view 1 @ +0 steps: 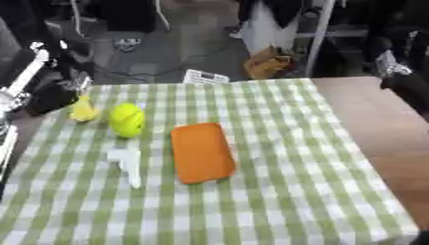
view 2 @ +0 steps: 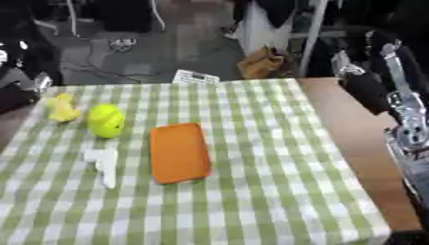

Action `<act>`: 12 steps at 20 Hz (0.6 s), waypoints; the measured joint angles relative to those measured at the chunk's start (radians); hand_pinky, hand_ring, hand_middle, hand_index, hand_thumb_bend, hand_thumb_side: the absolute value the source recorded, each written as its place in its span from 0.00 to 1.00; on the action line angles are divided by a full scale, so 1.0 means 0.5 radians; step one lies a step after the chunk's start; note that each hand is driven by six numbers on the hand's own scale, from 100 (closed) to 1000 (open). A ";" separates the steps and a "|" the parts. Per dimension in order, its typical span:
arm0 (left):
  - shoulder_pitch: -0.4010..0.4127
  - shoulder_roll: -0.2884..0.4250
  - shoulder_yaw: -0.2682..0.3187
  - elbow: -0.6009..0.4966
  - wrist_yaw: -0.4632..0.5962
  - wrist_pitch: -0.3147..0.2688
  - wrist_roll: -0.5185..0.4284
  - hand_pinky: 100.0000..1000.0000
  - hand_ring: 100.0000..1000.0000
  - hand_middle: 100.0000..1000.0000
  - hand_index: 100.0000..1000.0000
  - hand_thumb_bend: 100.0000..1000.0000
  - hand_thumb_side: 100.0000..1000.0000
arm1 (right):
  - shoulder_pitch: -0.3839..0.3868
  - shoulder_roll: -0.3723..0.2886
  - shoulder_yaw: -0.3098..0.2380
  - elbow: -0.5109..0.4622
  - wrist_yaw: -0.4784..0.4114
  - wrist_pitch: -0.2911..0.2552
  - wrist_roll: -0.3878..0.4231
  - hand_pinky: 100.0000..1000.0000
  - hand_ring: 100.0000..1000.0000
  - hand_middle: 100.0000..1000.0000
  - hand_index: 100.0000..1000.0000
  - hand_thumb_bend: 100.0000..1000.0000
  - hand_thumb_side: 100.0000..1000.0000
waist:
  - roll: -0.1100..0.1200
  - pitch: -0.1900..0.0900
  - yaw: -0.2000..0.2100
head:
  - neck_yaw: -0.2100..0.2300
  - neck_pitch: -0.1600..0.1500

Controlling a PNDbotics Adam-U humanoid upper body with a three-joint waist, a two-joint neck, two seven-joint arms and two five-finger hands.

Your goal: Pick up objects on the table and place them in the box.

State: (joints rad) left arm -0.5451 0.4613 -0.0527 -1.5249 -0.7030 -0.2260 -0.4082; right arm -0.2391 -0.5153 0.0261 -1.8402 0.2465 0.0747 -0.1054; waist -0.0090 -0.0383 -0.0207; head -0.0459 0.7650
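Four things lie on the green-and-white checked cloth [view 1: 276,191]. At the far left are a small yellow object [view 1: 82,111] and a yellow-green ball [view 1: 127,119]. Nearer the middle are a flat orange piece [view 1: 201,152] and a white T-shaped piece [view 1: 127,163]. My left hand [view 1: 52,95] is a dark shape held high above the table, clear of the small yellow object. My right hand [view 2: 366,90] is held high in the air, well away from all the objects.
The bare wooden tabletop [view 2: 360,148] runs along the right of the cloth. A white printed card [view 1: 205,76] sits at the cloth's far edge. Beyond the table are a grey floor, a brown bag [view 1: 266,63] and pale furniture legs.
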 measured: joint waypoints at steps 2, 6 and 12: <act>-0.088 0.049 -0.074 0.092 -0.178 -0.151 -0.154 0.73 0.78 0.78 0.83 0.54 0.14 | 0.000 0.000 0.002 0.000 0.000 -0.002 0.005 0.28 0.51 0.54 0.80 0.19 0.60 | 0.000 0.000 0.000 | 0.000 0.000; -0.214 0.096 -0.186 0.271 -0.441 -0.407 -0.340 0.78 0.82 0.81 0.83 0.58 0.12 | 0.000 0.000 0.011 0.000 0.000 -0.001 0.010 0.28 0.51 0.54 0.80 0.19 0.60 | 0.000 0.000 -0.004 | -0.002 0.000; -0.398 0.097 -0.353 0.536 -0.644 -0.606 -0.325 0.85 0.89 0.86 0.85 0.61 0.12 | 0.000 0.000 0.012 0.000 0.000 -0.006 0.017 0.28 0.51 0.54 0.80 0.19 0.60 | 0.000 0.000 -0.008 | -0.009 0.000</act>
State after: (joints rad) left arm -0.7440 0.5100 -0.2291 -1.2569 -1.0252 -0.5291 -0.5707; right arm -0.2391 -0.5153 0.0322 -1.8402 0.2465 0.0717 -0.0968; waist -0.0090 -0.0384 -0.0250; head -0.0503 0.7651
